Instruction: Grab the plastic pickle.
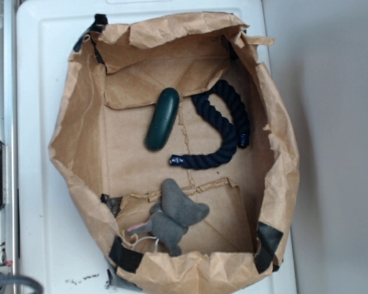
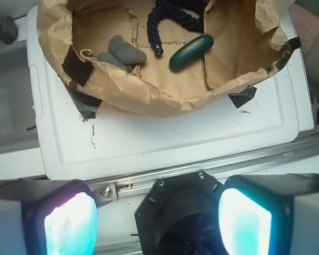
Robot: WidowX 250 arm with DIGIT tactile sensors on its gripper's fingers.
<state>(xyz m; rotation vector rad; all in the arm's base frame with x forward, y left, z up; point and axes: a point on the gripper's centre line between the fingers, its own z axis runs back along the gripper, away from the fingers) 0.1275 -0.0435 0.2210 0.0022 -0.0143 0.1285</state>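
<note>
The plastic pickle (image 1: 162, 119) lies inside the paper bag (image 1: 80, 135) (dark green, glossy), just beside the navy rope (image 1: 224, 125); the grey elephant (image 1: 172, 217) is lower.

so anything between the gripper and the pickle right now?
Only the near wall of the paper bag: the gripper is outside it, open, beside the white tray. The pickle lies bare on the bag floor, apart from the rope and elephant. From above, nothing covers it.
</note>
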